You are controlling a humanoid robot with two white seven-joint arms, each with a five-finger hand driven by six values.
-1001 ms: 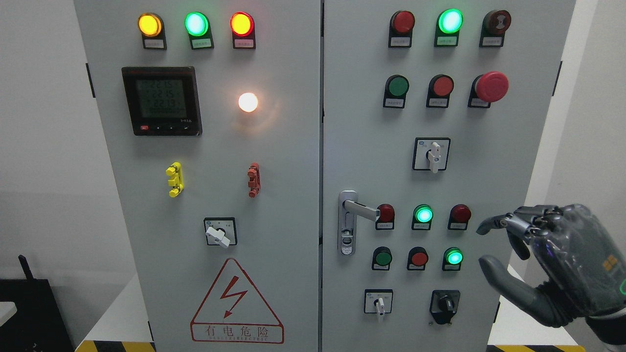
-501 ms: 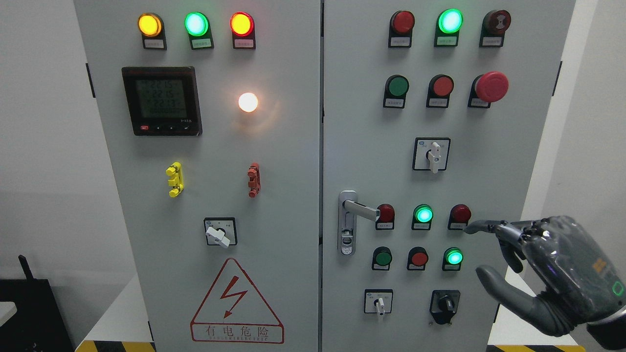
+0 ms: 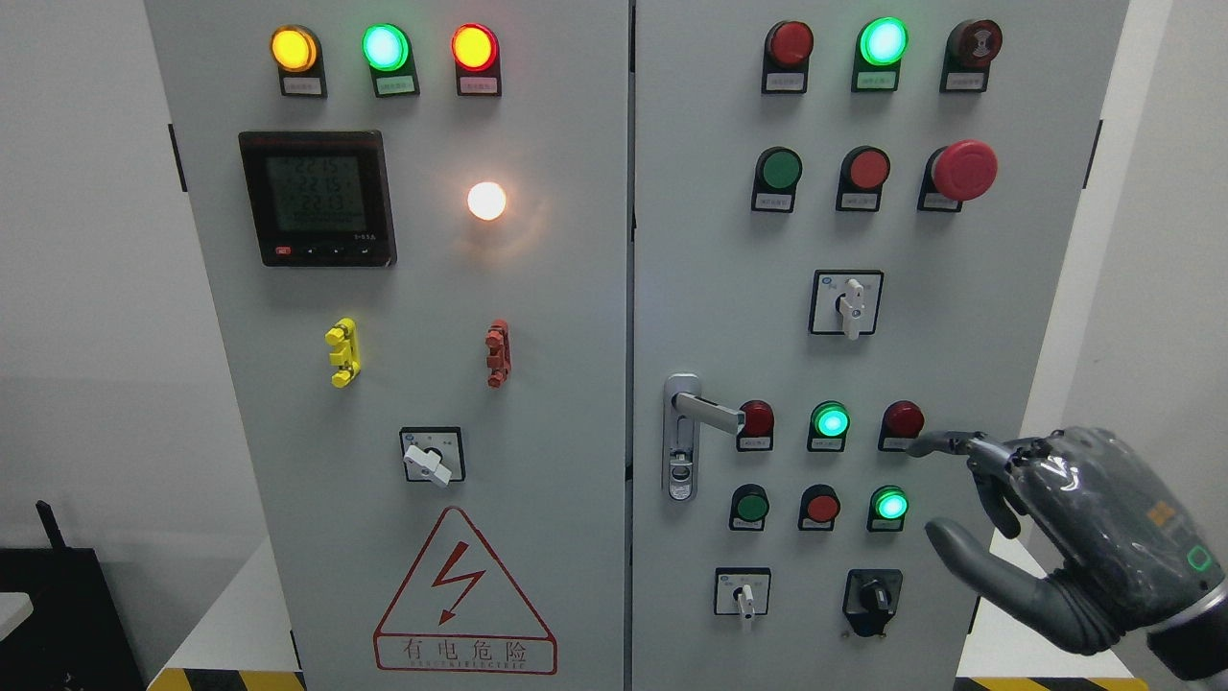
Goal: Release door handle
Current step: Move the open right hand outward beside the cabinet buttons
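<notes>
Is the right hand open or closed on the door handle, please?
Neither: the right hand has its index finger extended, holds nothing, and sits well right of the door handle.

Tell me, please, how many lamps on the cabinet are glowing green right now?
4: one round green lamp top left, one top right, one right of the silver door handle, one lower right. None seems hidden.

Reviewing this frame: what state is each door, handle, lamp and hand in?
Cabinet doors: closed.
Door handle: level, nothing touching it.
Right hand: pointing, apart from the handle.
Emergency stop button: untouched.
White lamp: lit.
Meter display: on.
</notes>
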